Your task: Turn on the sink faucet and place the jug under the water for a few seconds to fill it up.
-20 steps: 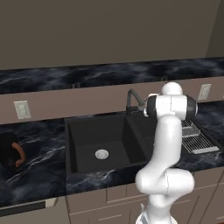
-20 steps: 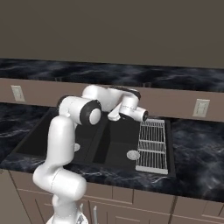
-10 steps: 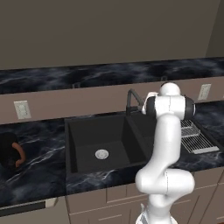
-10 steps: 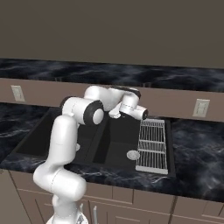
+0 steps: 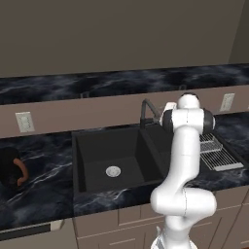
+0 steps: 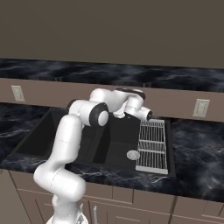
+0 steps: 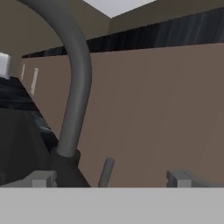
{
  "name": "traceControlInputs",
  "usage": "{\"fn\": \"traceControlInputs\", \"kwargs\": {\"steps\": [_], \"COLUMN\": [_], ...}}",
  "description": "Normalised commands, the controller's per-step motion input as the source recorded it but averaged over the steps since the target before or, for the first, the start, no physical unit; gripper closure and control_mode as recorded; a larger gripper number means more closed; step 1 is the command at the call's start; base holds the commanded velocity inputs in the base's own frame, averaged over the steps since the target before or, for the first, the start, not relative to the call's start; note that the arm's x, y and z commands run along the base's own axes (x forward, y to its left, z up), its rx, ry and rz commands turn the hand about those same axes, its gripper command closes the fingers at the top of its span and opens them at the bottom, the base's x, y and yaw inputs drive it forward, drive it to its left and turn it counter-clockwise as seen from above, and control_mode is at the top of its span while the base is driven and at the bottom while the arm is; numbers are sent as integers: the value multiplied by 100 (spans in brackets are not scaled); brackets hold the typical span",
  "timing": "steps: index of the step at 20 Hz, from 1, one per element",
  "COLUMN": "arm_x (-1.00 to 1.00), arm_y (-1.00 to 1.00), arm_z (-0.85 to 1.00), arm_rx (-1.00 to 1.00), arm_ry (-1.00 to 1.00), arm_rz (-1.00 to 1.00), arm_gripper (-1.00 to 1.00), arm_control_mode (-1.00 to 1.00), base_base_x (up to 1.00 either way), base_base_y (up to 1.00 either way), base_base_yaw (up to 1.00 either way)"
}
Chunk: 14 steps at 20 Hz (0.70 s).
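You're bringing the two-finger gripper [image 7: 111, 177], fingers spread wide and empty, up to the slim dark gooseneck faucet [image 7: 75, 83] to reach its small lever [image 7: 106, 171]; the black orange-handled jug [image 5: 10, 168] is waiting on the left counter

dark marble counter [image 5: 44, 185], wire rack [image 6: 153, 144], wall outlets [image 6: 201, 108]

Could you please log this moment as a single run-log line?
phase: reaching faucet | tool: open at sink faucet base | water: not running | jug: on counter left of sink
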Motion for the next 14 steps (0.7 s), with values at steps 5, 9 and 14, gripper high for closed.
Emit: {"fn": "traceControlInputs", "kwargs": {"steps": [5, 9, 14], "arm_x": [30, 29, 16], "arm_y": [0, 0, 2], "arm_z": [-42, -30, -18], "arm_rx": [0, 0, 0], "arm_ry": [0, 0, 0], "arm_rz": [0, 0, 0], "arm_gripper": [-100, -100, -100], "arm_control_mode": [-100, -100, -100], "base_base_x": [0, 0, 0], "base_base_y": [0, 0, 0], "base_base_yaw": [0, 0, 0]}}
